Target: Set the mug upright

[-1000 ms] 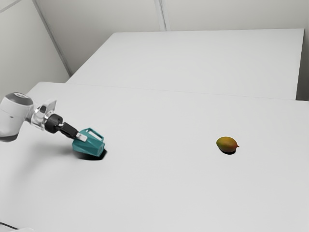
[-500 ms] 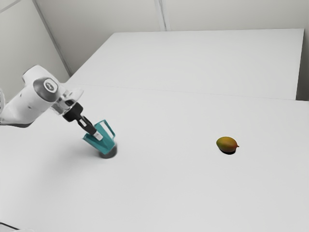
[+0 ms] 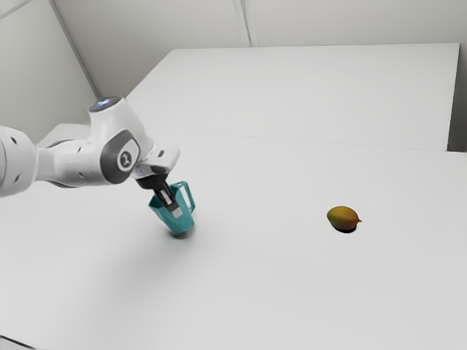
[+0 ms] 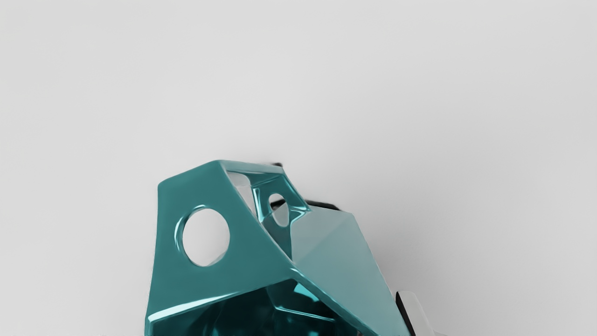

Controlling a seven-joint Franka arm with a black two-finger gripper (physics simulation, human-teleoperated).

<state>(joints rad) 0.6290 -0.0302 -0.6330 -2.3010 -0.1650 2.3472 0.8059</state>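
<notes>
In the exterior view, the gripper (image 3: 176,209) points down toward the table and is shut on the teal mug (image 3: 184,222). The mug leans, with its mouth toward the arm, its base low over the tabletop and its handle on the exterior view's right side. Whether the base touches the table cannot be told. From the wrist view, the gripper (image 4: 298,317) has one fingertip (image 4: 415,312) against the outside of the mug (image 4: 340,242); the mug hides the other finger. The holed handle and part of the dark inside face the camera.
A green-orange mango (image 3: 343,217) lies on the white table (image 3: 277,284), well toward the exterior view's right from the mug. Behind that table stands another white surface (image 3: 306,87). A dark cable (image 3: 13,341) shows at the near left corner.
My gripper has carried the mug toward the exterior view's right and turned it from nearly lying to a steeper lean, base down. The hand now points more steeply downward. The mango has stayed put.
</notes>
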